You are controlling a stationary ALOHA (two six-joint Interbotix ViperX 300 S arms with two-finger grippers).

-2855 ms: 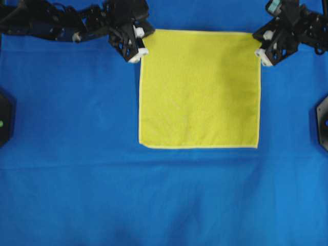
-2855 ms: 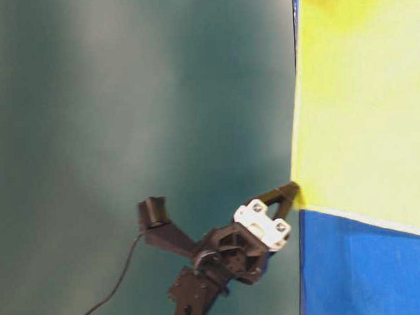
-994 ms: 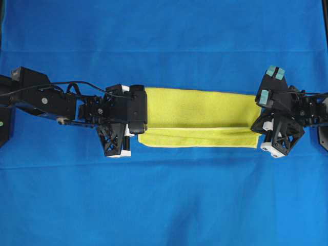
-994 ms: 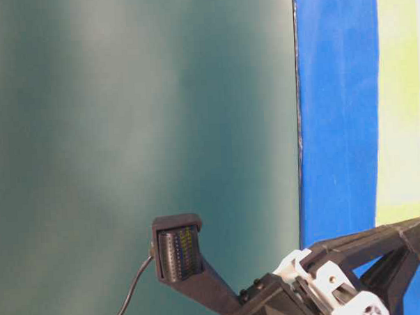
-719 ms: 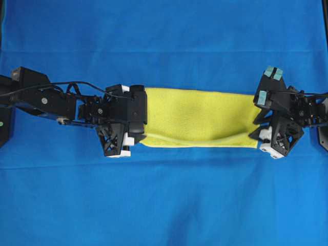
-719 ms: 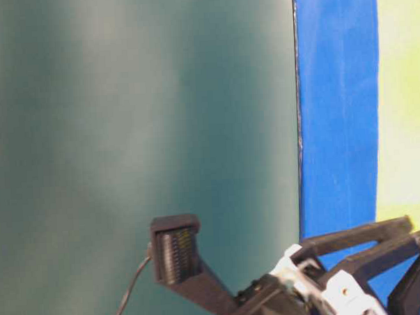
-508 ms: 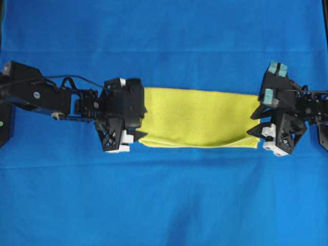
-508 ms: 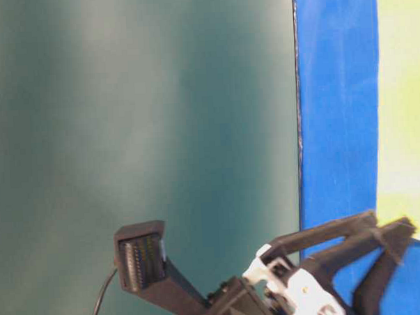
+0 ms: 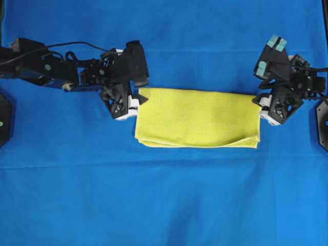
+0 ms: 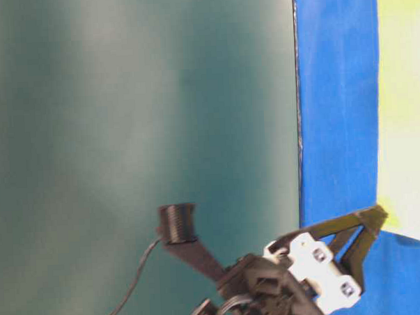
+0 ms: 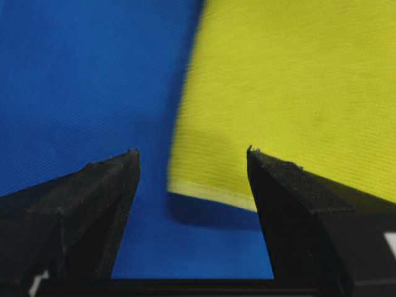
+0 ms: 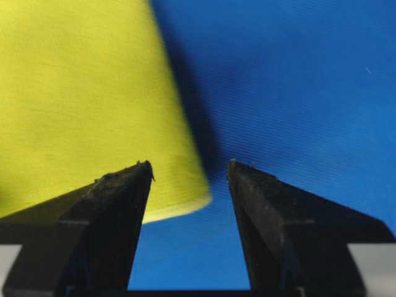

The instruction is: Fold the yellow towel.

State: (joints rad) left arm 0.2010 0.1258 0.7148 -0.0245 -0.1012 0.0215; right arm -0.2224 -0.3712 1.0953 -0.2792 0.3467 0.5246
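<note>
- at the far left edge of the overhead view there is a dark, flat black base piece (image 9: pixel 4 118), partly cut by the frame.
- the black left robot arm (image 9: pixel 51 69) lies level from the left edge toward the middle, with a thin black cable (image 9: pixel 77 44) arching over it.
- the left gripper (image 9: pixel 134 101) has its jaws spread wide and holds nothing; in the left wrist view the two black fingers (image 11: pixel 93 198) stand apart, with the towel's corner and bare cloth between them.
- the blue woven table cloth (image 9: pixel 164 205) covers the whole surface; nothing lies on the towel.
- the bright yellow microfibre towel (image 9: pixel 197 118) lies in the middle of the blue cloth, between the two grippers, folded in half into a wide flat band.
- its lower edge shows two layers; at the lower right corner the layers part a little, and the pale hem (image 11: pixel 210 193) shows in the left wrist view.
- the right gripper (image 9: pixel 259 104) is also wide open and empty, just at the towel's right edge; in the right wrist view the towel's corner (image 12: pixel 179 198) shows between its fingers.
- the black right robot arm (image 9: pixel 294 84) carries two teal pads (image 9: pixel 270 51).
- in the table-level view, a dark green wall (image 10: pixel 139 133) fills the left part.
</note>
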